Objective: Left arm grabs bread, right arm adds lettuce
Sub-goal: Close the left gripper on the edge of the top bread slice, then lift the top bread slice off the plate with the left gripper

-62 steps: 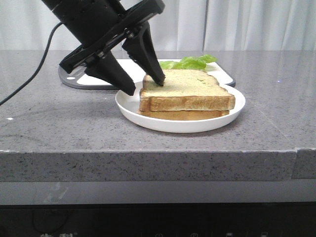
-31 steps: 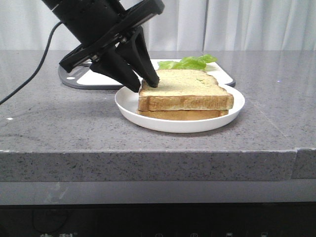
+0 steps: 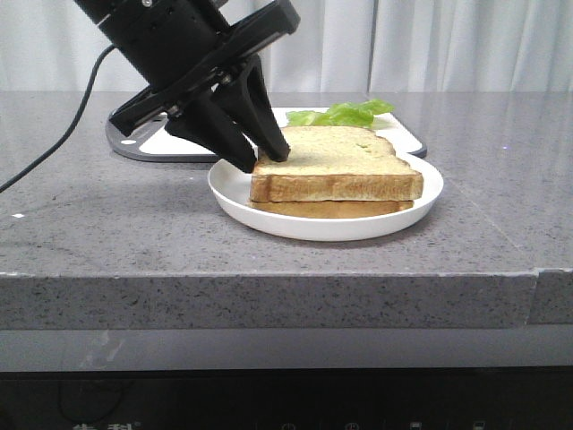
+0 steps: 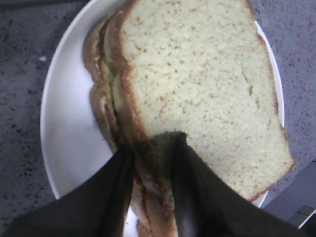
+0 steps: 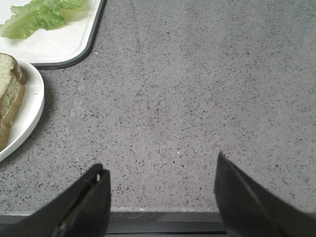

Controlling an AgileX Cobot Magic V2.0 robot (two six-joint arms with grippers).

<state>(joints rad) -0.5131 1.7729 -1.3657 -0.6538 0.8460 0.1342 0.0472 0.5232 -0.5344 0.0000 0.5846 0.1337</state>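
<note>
The bread [image 3: 336,161], a thick toasted slice, lies on a thinner slice [image 3: 331,209] on a white plate [image 3: 421,202]. My left gripper [image 3: 266,159] is shut on the bread's left edge. In the left wrist view one finger lies on the pale face of the bread [image 4: 197,84] and the other sits against the crust, with the left gripper [image 4: 154,143] pinching that edge. The lettuce [image 3: 345,113] lies on a white board behind the plate. My right gripper [image 5: 160,163] hangs open over bare counter to the right of the plate, far from the lettuce [image 5: 39,17].
The white cutting board [image 5: 59,47] has a dark rim and sits behind the plate [image 5: 29,113]. The grey stone counter [image 3: 107,224] ends in a front edge close under the right gripper. A black cable [image 3: 54,143] trails at the left.
The left gripper's fingers have closed from spread apart onto the bread's left edge. The plate and bread have shifted slightly to the left.
</note>
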